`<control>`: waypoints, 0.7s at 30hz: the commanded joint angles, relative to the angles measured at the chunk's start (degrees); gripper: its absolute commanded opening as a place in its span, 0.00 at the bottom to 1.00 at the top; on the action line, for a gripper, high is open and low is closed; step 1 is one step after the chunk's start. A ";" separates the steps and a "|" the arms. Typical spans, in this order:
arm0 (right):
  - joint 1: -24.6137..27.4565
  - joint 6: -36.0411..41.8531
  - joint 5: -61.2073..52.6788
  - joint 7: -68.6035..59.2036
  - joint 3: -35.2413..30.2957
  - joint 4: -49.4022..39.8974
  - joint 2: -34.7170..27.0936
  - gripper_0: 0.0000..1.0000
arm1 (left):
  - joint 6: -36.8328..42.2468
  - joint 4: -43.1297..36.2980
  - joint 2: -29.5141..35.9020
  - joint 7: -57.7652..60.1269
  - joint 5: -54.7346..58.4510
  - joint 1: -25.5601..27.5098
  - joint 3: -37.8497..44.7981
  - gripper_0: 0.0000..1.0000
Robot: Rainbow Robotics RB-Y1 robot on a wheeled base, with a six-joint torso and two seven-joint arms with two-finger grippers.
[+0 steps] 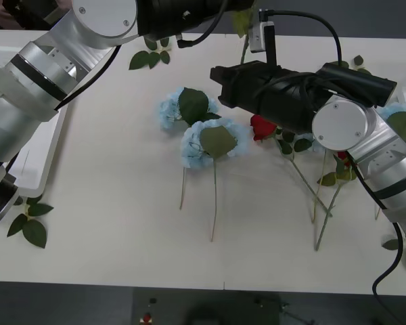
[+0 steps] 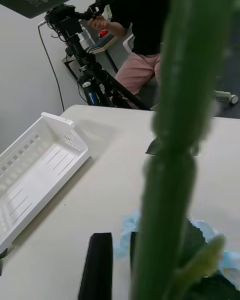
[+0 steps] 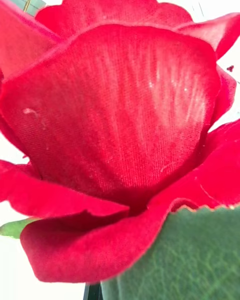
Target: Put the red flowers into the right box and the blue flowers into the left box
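1. The left box (image 1: 37,159) sat at the tabletop's (image 1: 122,223) 9 o'clock edge, under the left arm (image 1: 54,61).
2. Two blue flowers (image 1: 213,142) lay at the centre, heads touching; a red flower (image 1: 262,126) lay just at their 3 o'clock.
3. The right gripper (image 1: 220,78) hung at their 12 o'clock; its grip could not be told.
4. Another red flower (image 3: 115,130) sat against the left wrist camera; that grip could not be told either.
5. Bare tabletop lay open toward 7 o'clock.
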 commanded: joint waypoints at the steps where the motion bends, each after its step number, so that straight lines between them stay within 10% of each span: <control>1: -1.29 -0.19 -0.72 1.38 -0.86 -0.79 -0.99 0.00 | -0.12 -0.94 -0.24 -0.26 0.15 -0.58 0.43 0.00; 4: -1.29 -0.19 -0.80 1.38 -0.86 -0.79 -1.17 0.00 | -0.12 -0.94 -0.24 -0.26 0.15 -0.58 0.43 0.00; 5: -1.29 -0.10 -0.89 1.38 -0.86 -0.79 -1.34 0.00 | -0.12 -0.94 -0.24 -0.26 0.15 -0.58 0.43 0.39; 6: -1.29 -0.10 -0.89 1.38 -0.86 -0.79 -1.52 0.00 | -0.12 -0.94 -0.24 -0.26 0.15 -0.58 0.43 0.99; 21: -1.03 4.74 -5.46 0.06 -0.86 -0.52 -11.54 0.00 | -0.12 -0.94 -0.24 -0.26 0.15 -0.58 0.43 1.00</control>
